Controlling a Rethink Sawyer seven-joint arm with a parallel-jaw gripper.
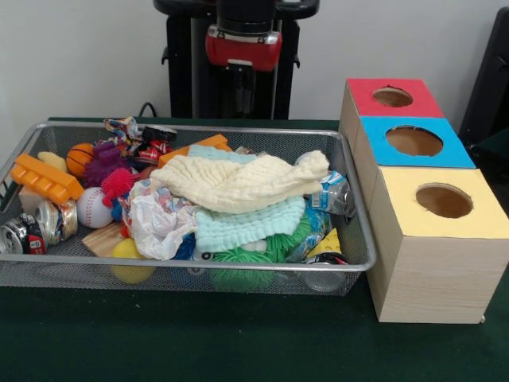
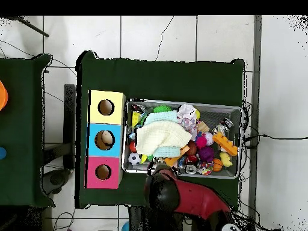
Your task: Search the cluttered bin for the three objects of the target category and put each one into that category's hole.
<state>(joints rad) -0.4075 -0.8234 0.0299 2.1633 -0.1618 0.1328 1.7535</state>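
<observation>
Plush animal toys aren't visible, prob. buried under cream waffle cloth (image 1: 242, 181) in silver wire-mesh bin (image 1: 359, 239); red-topped hole (image 1: 392, 97) empty. Gripper (image 1: 242, 79) behind bin, jaws can't tell. Risk: snagging cloth instead.

Even, soft indoor light, faint shadow under the wire basket (image 1: 350, 263), no glare.
</observation>
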